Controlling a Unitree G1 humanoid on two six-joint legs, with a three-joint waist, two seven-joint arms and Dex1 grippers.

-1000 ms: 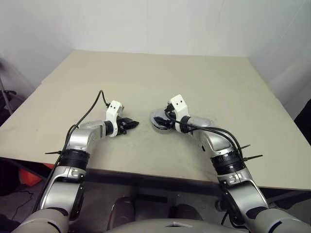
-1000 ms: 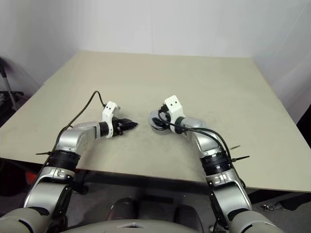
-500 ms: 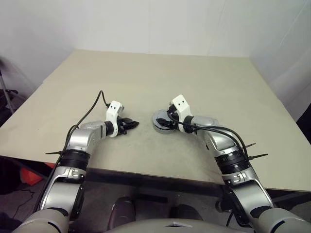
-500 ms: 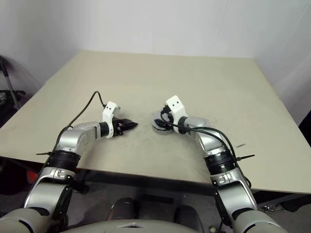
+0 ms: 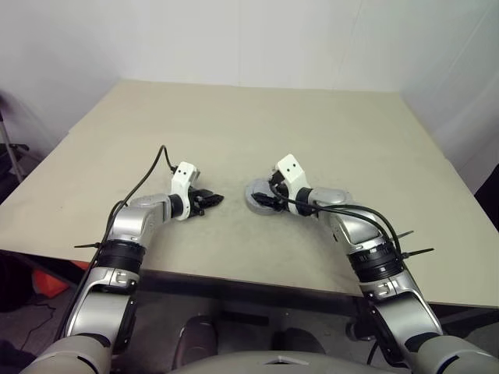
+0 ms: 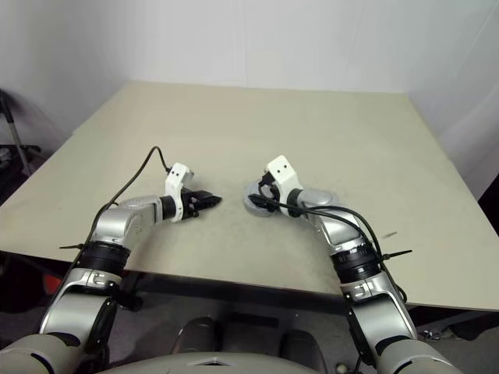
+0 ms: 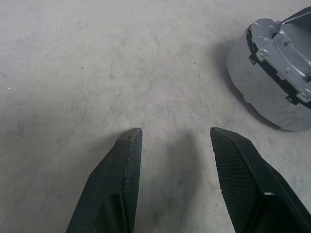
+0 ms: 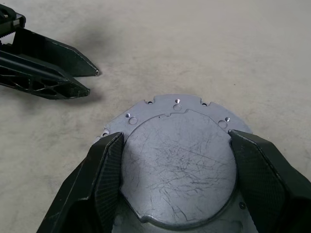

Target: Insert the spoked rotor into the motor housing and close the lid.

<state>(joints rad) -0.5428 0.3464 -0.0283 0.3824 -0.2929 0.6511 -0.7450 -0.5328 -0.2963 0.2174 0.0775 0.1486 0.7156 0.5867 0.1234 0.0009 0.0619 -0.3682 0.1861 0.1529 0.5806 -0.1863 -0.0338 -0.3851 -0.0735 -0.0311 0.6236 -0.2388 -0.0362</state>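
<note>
A round grey metal lid (image 8: 177, 155) with small holes around its flange lies flat on the motor housing on the beige table (image 5: 234, 125), a little right of the middle. It covers what is beneath, so the spoked rotor is hidden. My right gripper (image 8: 175, 137) is shut on the lid's raised round cap, one black finger (image 8: 104, 179) against each side. My left gripper (image 7: 175, 132) hovers open over bare table a short way left of the lid (image 5: 253, 195), pointing at it with nothing between its fingers. In the left wrist view, the motor housing's grey side wall (image 7: 257, 82) shows.
The table's front edge (image 5: 234, 276) runs close below both arms. A black cable (image 5: 148, 175) loops over the left forearm. White walls stand behind the table's far edge.
My right elbow has swung outward to the right and the wrist has turned a little around the lid. The lid stays where it was, and the left arm has not moved.
</note>
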